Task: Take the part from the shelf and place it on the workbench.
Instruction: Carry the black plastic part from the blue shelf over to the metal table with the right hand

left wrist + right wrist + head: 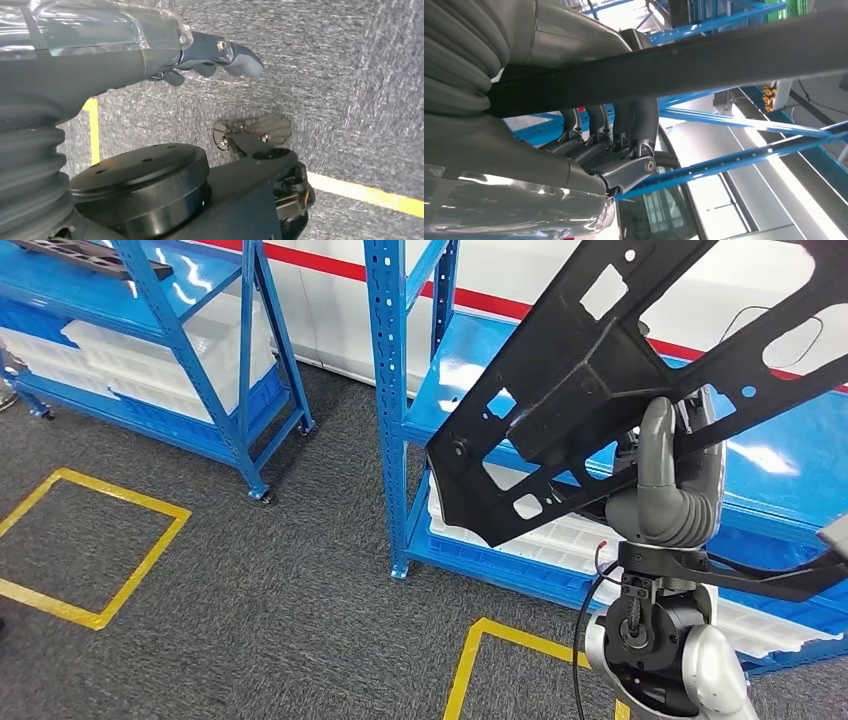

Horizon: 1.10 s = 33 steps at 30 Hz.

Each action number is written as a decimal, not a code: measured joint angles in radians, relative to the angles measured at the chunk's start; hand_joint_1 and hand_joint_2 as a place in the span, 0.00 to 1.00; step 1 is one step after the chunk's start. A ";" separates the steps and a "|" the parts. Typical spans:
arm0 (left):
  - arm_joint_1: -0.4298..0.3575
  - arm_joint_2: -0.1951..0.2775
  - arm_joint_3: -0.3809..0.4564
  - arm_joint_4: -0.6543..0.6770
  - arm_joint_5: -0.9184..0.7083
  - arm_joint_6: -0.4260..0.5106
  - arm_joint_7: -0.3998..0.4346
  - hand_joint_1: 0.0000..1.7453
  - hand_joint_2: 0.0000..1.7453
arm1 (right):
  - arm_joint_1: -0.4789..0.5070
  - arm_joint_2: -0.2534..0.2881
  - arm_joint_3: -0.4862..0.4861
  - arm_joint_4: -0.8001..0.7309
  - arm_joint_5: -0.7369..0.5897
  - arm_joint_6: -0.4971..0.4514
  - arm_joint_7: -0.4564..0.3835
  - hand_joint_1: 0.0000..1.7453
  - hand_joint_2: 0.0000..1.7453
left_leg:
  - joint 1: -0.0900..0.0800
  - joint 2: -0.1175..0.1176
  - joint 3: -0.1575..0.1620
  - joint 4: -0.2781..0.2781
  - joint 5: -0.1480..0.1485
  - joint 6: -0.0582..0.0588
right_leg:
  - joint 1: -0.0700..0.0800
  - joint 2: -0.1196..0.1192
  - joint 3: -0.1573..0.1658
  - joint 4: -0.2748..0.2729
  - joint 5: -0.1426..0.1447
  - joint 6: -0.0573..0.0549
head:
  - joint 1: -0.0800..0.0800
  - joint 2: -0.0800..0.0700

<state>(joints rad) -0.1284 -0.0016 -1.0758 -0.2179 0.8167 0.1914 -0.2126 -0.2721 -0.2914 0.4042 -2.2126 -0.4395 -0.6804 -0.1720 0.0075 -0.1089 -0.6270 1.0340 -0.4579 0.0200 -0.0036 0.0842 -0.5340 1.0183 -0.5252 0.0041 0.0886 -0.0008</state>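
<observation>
White plastic bins (560, 540) sit on the low level of the blue shelf (385, 390) near the robot. More white bins (150, 360) sit on the other blue shelf (170, 310) further left, and a dark part (90, 255) lies on its top level. I cannot see what is inside the bins.

The right hand (668, 485) holds the big black part (590, 380) up in the air in front of the near shelf. The part is flat, with many holes cut in it, and it tilts up to the right. The grey thumb presses on the front of the part. In the right wrist view the dark fingers (634, 125) curl around a black bar of the part (704, 65).

The left hand (210, 60) hangs down over the floor, holding nothing, with its fingers curled in a little.

The floor is a dark grey carpet (280, 570) with yellow tape squares (100, 550). A white wall with a red stripe (330, 265) stands behind the shelves.
</observation>
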 joint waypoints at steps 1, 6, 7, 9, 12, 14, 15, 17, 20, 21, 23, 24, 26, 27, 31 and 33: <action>0.001 -0.002 0.000 0.000 0.000 0.000 0.000 0.00 1.00 | 0.002 -0.003 -0.001 -0.002 0.000 0.000 -0.001 1.00 1.00 | 0.003 -0.013 -0.006 0.000 0.005 -0.007 | 0.000 0.008 0.004 -0.015 -0.001 -0.002 | 0.001 0.000; 0.006 -0.003 0.000 0.000 0.000 0.001 0.000 0.00 1.00 | 0.005 -0.009 -0.004 -0.010 -0.002 0.000 -0.005 1.00 1.00 | -0.001 0.093 -0.058 0.080 -0.046 -0.031 | -0.001 -0.061 0.013 -0.047 0.018 -0.018 | -0.011 0.000; 0.005 -0.002 0.000 0.000 0.000 0.001 0.000 0.00 1.00 | 0.008 -0.009 -0.005 -0.011 -0.005 0.000 -0.006 1.00 1.00 | 0.001 0.116 -0.085 0.141 -0.082 -0.036 | -0.001 -0.075 0.013 -0.047 0.019 -0.020 | -0.019 0.000; 0.003 -0.002 0.000 0.000 -0.002 0.004 0.005 0.00 1.00 | 0.016 -0.010 -0.008 -0.012 -0.016 0.000 -0.012 1.00 1.00 | 0.008 0.116 -0.127 0.248 -0.127 -0.045 | -0.001 -0.107 0.010 -0.045 0.018 -0.020 | -0.030 0.000; 0.005 0.000 0.000 0.000 -0.004 0.009 0.030 0.00 1.00 | 0.033 -0.013 -0.019 -0.016 -0.033 0.000 -0.023 1.00 1.00 | 0.010 0.129 -0.065 0.171 -0.077 -0.048 | -0.001 -0.147 0.009 -0.037 0.013 -0.014 | -0.038 0.000; 0.004 0.002 0.000 0.000 -0.006 0.009 0.049 0.00 1.00 | 0.039 -0.018 -0.027 -0.025 -0.030 0.000 -0.027 1.00 1.00 | 0.002 0.180 0.009 0.047 -0.043 -0.040 | 0.003 -0.167 0.007 -0.029 0.007 -0.004 | -0.040 0.000; 0.003 0.004 0.000 0.000 -0.007 0.009 0.057 0.00 1.00 | 0.042 -0.020 -0.031 -0.031 -0.024 0.000 -0.026 1.00 1.00 | -0.002 0.197 0.027 0.012 -0.038 -0.033 | 0.005 -0.176 0.007 -0.025 0.004 0.001 | -0.040 0.000; 0.004 0.005 0.000 0.000 -0.010 0.009 0.064 0.00 1.00 | 0.046 -0.023 -0.039 -0.042 -0.008 0.000 -0.018 1.00 1.00 | -0.008 0.192 0.027 0.000 -0.037 -0.019 | 0.006 -0.192 0.008 -0.023 0.003 0.010 | -0.037 0.000; 0.003 0.005 0.000 0.000 -0.016 0.011 0.056 0.00 1.00 | 0.055 -0.031 -0.052 -0.058 0.017 0.000 0.013 1.00 1.00 | -0.004 0.152 0.022 -0.004 -0.027 -0.001 | -0.001 -0.165 -0.003 0.008 -0.030 0.026 | -0.033 0.000; 0.002 0.003 0.000 0.000 -0.018 0.011 0.050 0.00 1.00 | 0.059 -0.035 -0.057 -0.064 0.024 0.000 0.024 1.00 1.00 | -0.002 0.137 0.020 -0.006 -0.023 0.005 | -0.003 -0.138 -0.021 0.052 -0.061 0.030 | -0.029 0.000; 0.000 -0.005 0.000 0.000 -0.022 0.013 0.039 0.00 1.00 | 0.068 -0.044 -0.066 -0.073 0.038 0.000 0.043 1.00 1.00 | -0.003 0.109 0.015 -0.006 -0.018 0.012 | -0.005 -0.098 -0.075 0.181 -0.127 0.033 | -0.017 0.000; 0.001 -0.009 -0.001 0.000 -0.024 0.013 0.036 0.00 1.00 | 0.070 -0.047 -0.069 -0.077 0.046 0.000 0.052 1.00 1.00 | -0.004 0.093 0.013 -0.005 -0.016 0.015 | -0.005 -0.092 -0.099 0.233 -0.145 0.032 | -0.013 0.000; 0.002 -0.016 -0.001 0.000 -0.027 0.013 0.033 0.00 1.00 | 0.072 -0.052 -0.073 -0.082 0.058 0.000 0.067 1.00 1.00 | -0.007 0.060 0.011 -0.005 -0.011 0.016 | -0.005 -0.086 -0.104 0.243 -0.124 0.027 | -0.007 0.000; 0.002 -0.020 -0.001 0.000 -0.028 0.013 0.032 0.00 1.00 | 0.072 -0.054 -0.076 -0.086 0.063 -0.001 0.072 1.00 1.00 | -0.007 0.044 0.011 -0.005 -0.009 0.015 | -0.005 -0.078 -0.081 0.194 -0.088 0.023 | -0.005 0.000; 0.001 -0.030 -0.001 0.000 -0.029 0.013 0.031 0.00 1.00 | 0.070 -0.062 -0.084 -0.101 0.070 0.000 0.081 1.00 1.00 | -0.005 -0.009 -0.001 -0.003 0.003 0.000 | -0.007 0.003 0.009 -0.013 -0.006 0.005 | 0.002 0.000; 0.004 -0.033 -0.001 0.000 -0.030 0.012 0.032 0.00 1.00 | 0.067 -0.063 -0.086 -0.106 0.077 0.000 0.086 1.00 1.00 | -0.001 -0.032 -0.011 -0.005 0.013 -0.015 | -0.005 -0.011 0.012 -0.024 -0.004 0.001 | 0.002 0.000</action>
<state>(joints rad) -0.1248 -0.0343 -1.0765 -0.2176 0.7865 0.2039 -0.1810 -0.2049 -0.3548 0.3179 -2.3191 -0.3623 -0.6806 -0.0855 0.0063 -0.1405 -0.6382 1.0290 -0.4451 0.0050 -0.0088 0.0735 -0.5220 0.9939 -0.5295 0.0051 0.0907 -0.0008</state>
